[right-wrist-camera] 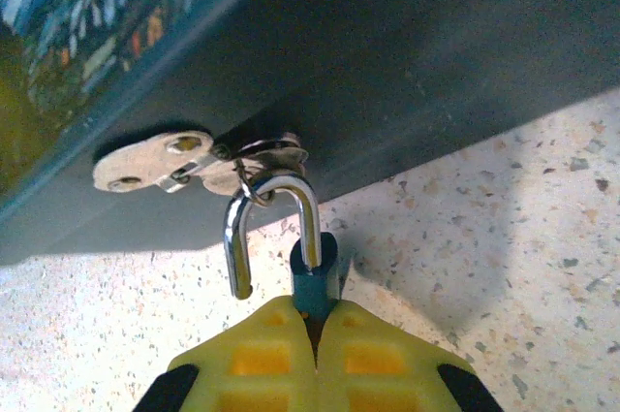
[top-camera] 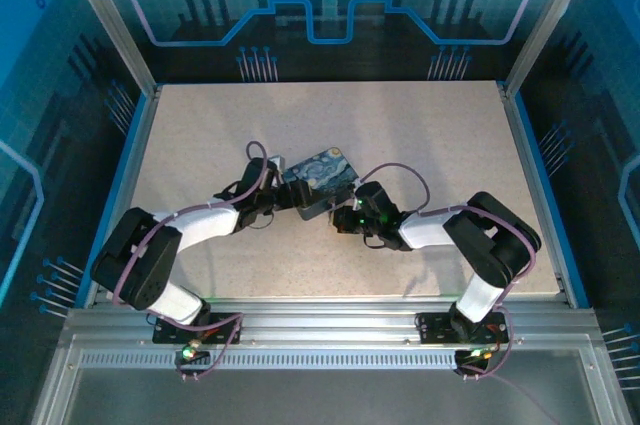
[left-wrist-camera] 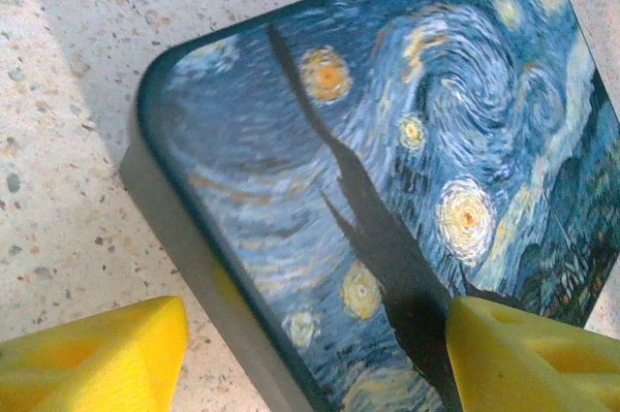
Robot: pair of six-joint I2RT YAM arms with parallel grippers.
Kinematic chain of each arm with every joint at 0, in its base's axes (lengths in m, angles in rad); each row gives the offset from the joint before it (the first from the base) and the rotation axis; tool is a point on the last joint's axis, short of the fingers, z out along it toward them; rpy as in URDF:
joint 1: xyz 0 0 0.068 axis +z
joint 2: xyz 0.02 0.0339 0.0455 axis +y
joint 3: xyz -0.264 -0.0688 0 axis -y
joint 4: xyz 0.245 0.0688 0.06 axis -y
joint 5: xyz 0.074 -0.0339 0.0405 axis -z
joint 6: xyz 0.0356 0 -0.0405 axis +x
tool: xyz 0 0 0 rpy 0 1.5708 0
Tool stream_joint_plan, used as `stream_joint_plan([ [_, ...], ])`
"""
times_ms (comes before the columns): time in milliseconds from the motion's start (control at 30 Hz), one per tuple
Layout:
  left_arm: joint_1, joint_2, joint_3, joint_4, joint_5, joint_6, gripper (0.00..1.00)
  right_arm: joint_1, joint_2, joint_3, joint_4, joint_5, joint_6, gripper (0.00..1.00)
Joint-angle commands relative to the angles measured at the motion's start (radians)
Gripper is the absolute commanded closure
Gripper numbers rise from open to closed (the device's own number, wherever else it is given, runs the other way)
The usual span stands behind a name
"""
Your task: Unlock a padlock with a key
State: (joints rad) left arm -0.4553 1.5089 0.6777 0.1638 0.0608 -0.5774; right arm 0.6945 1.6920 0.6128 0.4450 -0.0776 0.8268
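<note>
Padlock (right-wrist-camera: 315, 269): teal body just beyond closed yellow fingertips (right-wrist-camera: 262, 364) of right gripper (right-wrist-camera: 315, 334), on near-right side of box (right-wrist-camera: 407, 53), low against its dark side wall. Silver shackle (right-wrist-camera: 276, 201) hooked through ring on hasp (right-wrist-camera: 155, 162); left leg end free, out of body. Left gripper (left-wrist-camera: 315, 364) spread wide, holding nothing, astride box corner: one finger over printed lid, other over table (left-wrist-camera: 68, 141). Box mid-table, between the grippers.

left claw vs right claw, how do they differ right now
The left claw stands open, straddling the edge of the box; the right claw is shut at the padlock's end. The left claw faces the box's printed top, the right claw its dark side. Both have yellow fingers.
</note>
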Motion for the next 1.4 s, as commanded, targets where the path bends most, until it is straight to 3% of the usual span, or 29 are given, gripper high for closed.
stream_joint_plan([
  [0,-0.033,-0.013,-0.052,-0.108,-0.020,0.005,0.28,-0.021,-0.017,-0.015,0.036,0.035,0.048,1.00],
  [300,-0.049,-0.056,-0.068,-0.117,-0.019,-0.005,0.28,-0.060,0.013,-0.015,0.081,0.022,0.093,1.00],
  [1367,-0.119,-0.042,-0.080,-0.097,-0.045,-0.025,0.28,-0.104,0.060,0.119,-0.025,0.078,0.142,1.00],
])
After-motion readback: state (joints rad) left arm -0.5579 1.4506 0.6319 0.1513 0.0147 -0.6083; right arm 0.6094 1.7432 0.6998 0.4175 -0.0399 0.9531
